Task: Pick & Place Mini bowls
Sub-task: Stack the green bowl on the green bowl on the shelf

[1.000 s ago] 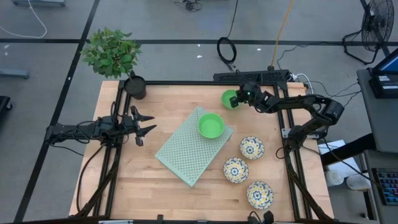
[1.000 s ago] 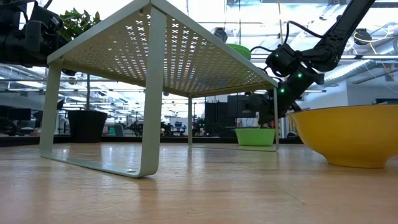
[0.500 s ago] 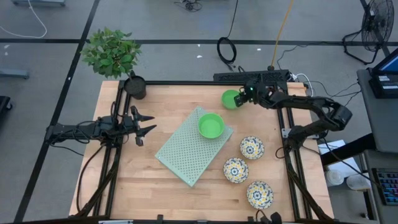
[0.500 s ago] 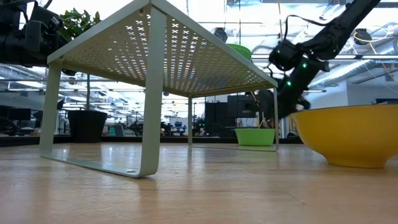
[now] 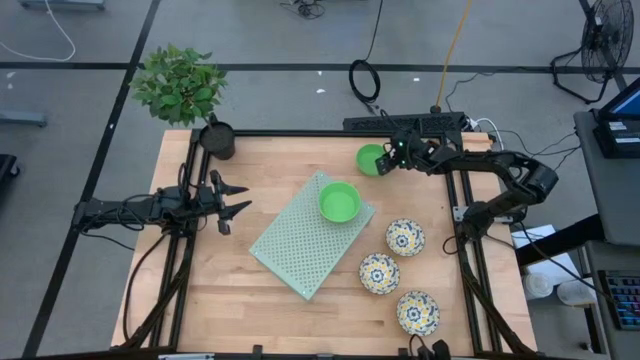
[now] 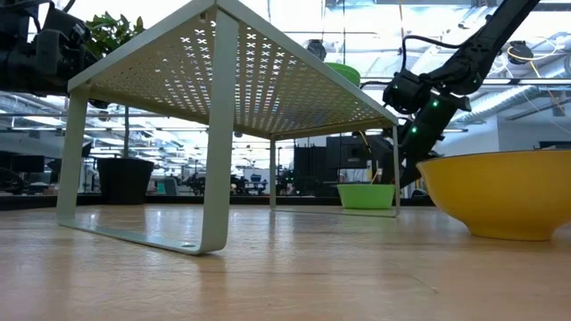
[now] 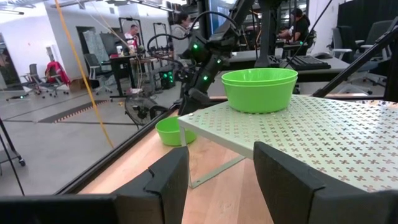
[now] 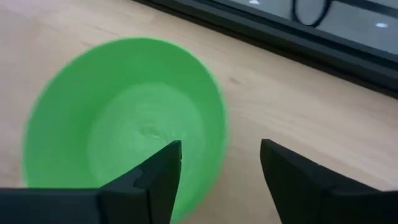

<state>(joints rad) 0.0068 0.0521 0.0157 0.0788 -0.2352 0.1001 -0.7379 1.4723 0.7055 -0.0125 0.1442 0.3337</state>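
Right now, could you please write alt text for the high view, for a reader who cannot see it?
Seen from above, the right gripper hangs open beside a green mini bowl at the wooden table's far edge. Another green bowl sits on a perforated rack, three floral bowls lie beside it, and the left gripper waits open at the left.

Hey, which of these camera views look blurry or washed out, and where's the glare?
Right wrist view: the green bowl is smeared and soft, but the hand's dark fingers in front of it are sharp. Low view: bright backlight from the ceiling and windows washes out the top, leaving the perforated shelf and yellow bowl against glare. Left wrist view: near fingers out of focus. High view: evenly lit.
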